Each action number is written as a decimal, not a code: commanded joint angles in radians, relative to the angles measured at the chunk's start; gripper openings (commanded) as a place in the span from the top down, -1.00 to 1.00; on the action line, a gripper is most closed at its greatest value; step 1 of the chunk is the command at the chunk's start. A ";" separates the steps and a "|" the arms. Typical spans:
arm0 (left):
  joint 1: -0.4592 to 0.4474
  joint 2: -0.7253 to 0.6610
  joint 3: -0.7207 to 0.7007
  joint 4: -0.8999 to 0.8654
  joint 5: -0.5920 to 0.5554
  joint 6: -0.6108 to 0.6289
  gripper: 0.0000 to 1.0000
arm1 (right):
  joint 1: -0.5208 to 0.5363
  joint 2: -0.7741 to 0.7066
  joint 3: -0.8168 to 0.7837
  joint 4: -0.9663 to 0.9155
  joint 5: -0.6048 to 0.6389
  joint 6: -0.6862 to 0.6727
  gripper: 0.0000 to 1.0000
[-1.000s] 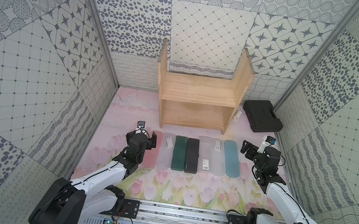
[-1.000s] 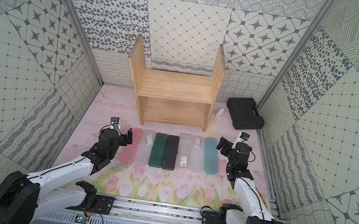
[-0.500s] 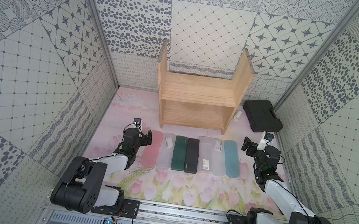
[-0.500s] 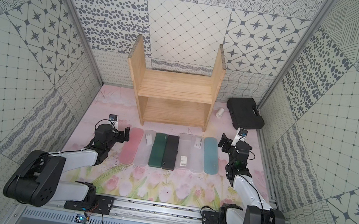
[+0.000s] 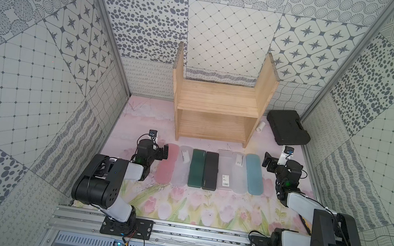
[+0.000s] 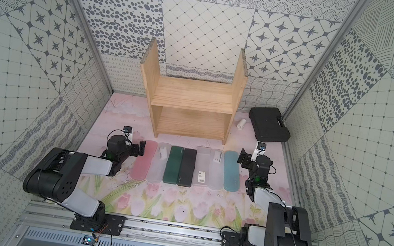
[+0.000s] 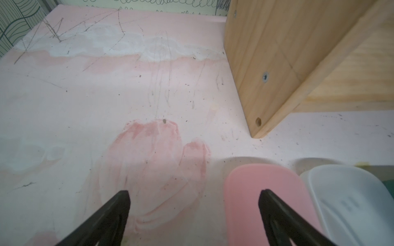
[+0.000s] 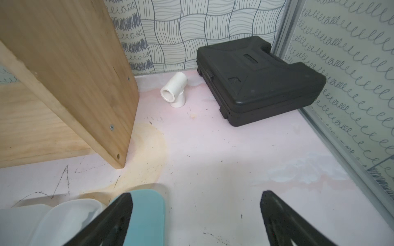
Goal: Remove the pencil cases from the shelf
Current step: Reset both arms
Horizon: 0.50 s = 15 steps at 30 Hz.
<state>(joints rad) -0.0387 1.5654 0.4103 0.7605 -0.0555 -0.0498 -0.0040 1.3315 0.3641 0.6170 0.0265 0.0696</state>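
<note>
Floral mat (image 5: 191, 207), left gripper (image 7: 194, 191) and right gripper (image 8: 197, 192) both spread empty, pink case (image 7: 251, 185) cut off, blue case (image 8: 147, 204) partly hidden

Both tiers of the shelf (image 5: 215, 105) are wide open from the front, only its tall side panels box a reach in. Left of the shelf the desk (image 5: 144, 115) is bare right out to the wall. The right side is tighter: a white pipe fitting (image 5: 260, 126) sits just beside the shelf, with a black tool case (image 5: 287, 128) beyond it against the wall. In front of the shelf there's a free strip, then the pencil cases (image 5: 210, 170) lie side by side with hardly a gap between them.
</note>
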 commanded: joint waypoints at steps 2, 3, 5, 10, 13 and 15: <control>0.009 0.007 0.007 0.071 0.046 0.000 -0.98 | 0.029 0.083 0.023 0.136 -0.009 -0.026 -0.97; 0.009 0.006 0.008 0.064 0.045 -0.001 -0.98 | 0.033 0.107 0.022 0.166 -0.002 -0.031 -0.97; 0.009 0.007 0.007 0.068 0.046 -0.001 -0.98 | 0.037 0.167 0.010 0.240 -0.006 -0.037 -0.97; 0.008 0.005 0.008 0.064 0.046 -0.001 -0.98 | 0.044 0.213 0.053 0.195 0.029 -0.037 -0.97; 0.008 0.005 0.009 0.063 0.046 -0.001 -0.98 | 0.046 0.216 0.051 0.202 0.030 -0.039 -0.97; 0.008 0.005 0.009 0.063 0.046 -0.001 -0.98 | 0.047 0.221 0.047 0.219 0.032 -0.040 -0.96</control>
<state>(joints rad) -0.0368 1.5661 0.4103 0.7670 -0.0299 -0.0505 0.0380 1.5566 0.3897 0.7807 0.0429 0.0406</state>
